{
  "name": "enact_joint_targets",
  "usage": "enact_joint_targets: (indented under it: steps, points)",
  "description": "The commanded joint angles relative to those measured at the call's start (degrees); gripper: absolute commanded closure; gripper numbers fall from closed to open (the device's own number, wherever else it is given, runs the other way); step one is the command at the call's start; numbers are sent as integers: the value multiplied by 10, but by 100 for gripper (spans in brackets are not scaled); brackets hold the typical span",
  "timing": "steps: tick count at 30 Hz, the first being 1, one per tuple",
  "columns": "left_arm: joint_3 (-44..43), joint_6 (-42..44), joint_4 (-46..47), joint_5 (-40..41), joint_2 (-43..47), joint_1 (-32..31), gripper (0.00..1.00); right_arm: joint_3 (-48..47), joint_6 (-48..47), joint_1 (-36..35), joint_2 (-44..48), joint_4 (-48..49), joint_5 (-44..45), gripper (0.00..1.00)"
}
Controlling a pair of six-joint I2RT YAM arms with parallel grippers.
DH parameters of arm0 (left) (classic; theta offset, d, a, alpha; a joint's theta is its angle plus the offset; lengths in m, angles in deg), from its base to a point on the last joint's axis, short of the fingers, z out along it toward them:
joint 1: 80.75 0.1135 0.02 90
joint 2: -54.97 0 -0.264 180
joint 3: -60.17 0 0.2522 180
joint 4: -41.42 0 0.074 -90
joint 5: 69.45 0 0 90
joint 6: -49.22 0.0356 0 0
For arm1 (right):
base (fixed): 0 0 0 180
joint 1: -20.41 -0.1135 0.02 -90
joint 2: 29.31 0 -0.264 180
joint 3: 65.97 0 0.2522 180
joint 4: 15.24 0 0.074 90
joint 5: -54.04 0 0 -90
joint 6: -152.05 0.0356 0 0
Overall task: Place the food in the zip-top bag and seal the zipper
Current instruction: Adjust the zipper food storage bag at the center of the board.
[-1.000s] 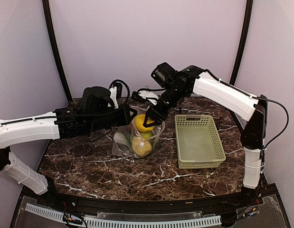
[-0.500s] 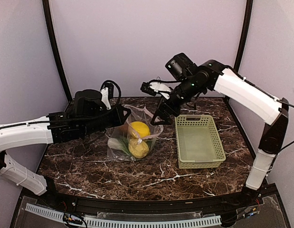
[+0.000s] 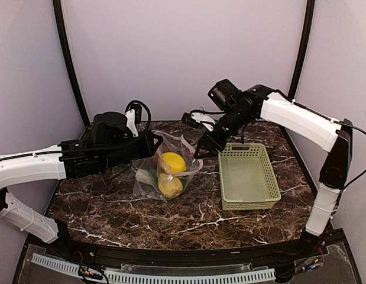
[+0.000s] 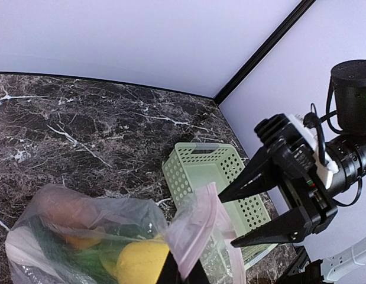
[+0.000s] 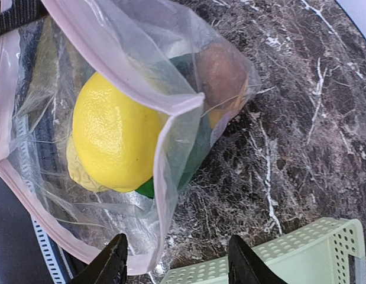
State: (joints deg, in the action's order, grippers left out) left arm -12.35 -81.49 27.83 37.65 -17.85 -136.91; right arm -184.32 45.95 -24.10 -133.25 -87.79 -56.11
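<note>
**A:** Eyes on the table first: a dark brown marble tabletop (image 3: 188,219), white veins streaking right across it.

**B:** And a black rim (image 3: 188,249) curving round its near edge, with a white slotted strip (image 3: 171,276) just below.

**A:** Behind, the back wall (image 3: 183,53) is plain, flat, pale lilac.

**B:** Two black poles frame it, the left pole (image 3: 69,65) and the right pole (image 3: 301,47), both slanting inward as they come down to the table.

**A:** Beyond them, the left side wall (image 3: 23,71) and right side wall (image 3: 342,59) are the same pale shade.

**B:** The light is soft and even, with a faint sheen on the stone.
</note>
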Motion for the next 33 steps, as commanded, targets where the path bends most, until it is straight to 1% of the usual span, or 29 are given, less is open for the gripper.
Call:
enact_joint_targets:
  steps: [1,3,5,6,7,9,10,12,14,16,24,25,27,29,30,31,32,33]
  points:
    - [4,9,21,5,19,-3,99,11,10,-3,-14,-4,-67,45]
    - [5,8,21,5,19,-3,99,9,13,-3,-15,-4,-67,45]
    - [5,8,21,4,19,-4,99,7,15,-3,-16,-2,-64,48]
    - [5,8,21,3,18,-3,99,6,15,-3,-16,-1,-64,53]
    - [5,9,21,3,18,-3,99,7,16,-3,-17,-3,-65,60]
    - [5,11,20,2,18,-3,99,11,18,-3,-20,-3,-67,80]
    - [6,11,20,3,19,-3,99,12,19,-3,-23,-5,-68,87]
    - [6,13,18,4,19,-3,99,12,20,-3,-29,-8,-68,93]
    - [8,14,17,5,21,-3,99,10,21,-2,-34,-10,-67,95]
    - [10,14,15,6,22,-3,99,5,21,-2,-37,-14,-66,100]
    - [12,21,1,14,25,-4,99,-64,12,-1,-7,-36,-79,100]
    - [11,28,-14,15,26,-3,99,-74,11,-2,2,-38,-83,100]
    - [-1,49,-44,23,27,-4,99,-92,9,-1,14,-38,-92,100]
    - [-37,90,-92,45,32,-3,99,-103,8,-1,20,-34,-109,100]
    - [-77,110,-136,72,35,-3,99,-111,9,-1,19,-34,-119,100]
    - [-97,116,-153,86,49,-9,99,-119,12,-1,18,-35,-129,100]
    - [-118,134,-148,95,73,-16,99,-128,12,-1,17,-37,-143,100]
    - [-119,145,-133,93,84,-19,99,-134,12,-2,17,-36,-152,100]
